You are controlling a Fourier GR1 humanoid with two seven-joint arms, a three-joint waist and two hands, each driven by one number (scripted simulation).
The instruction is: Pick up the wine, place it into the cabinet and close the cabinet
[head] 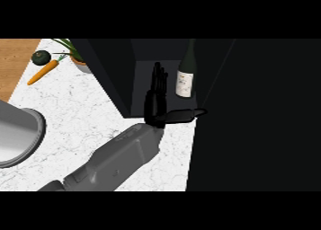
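Note:
The wine bottle is dark green with a white label and stands upright inside the dark cabinet. My left hand reaches into the cabinet opening just left of the bottle. Its fingers are straight and point into the cabinet, and its thumb sticks out to the right below the bottle's base. A narrow gap separates the fingers from the bottle, so the hand is open and holds nothing. A large dark panel at the right looks like the open cabinet door. My right hand does not show.
On the white marble counter lie an orange carrot and a dark green round vegetable. A potted plant stands beside the cabinet's left wall. A big grey round pot fills the left edge.

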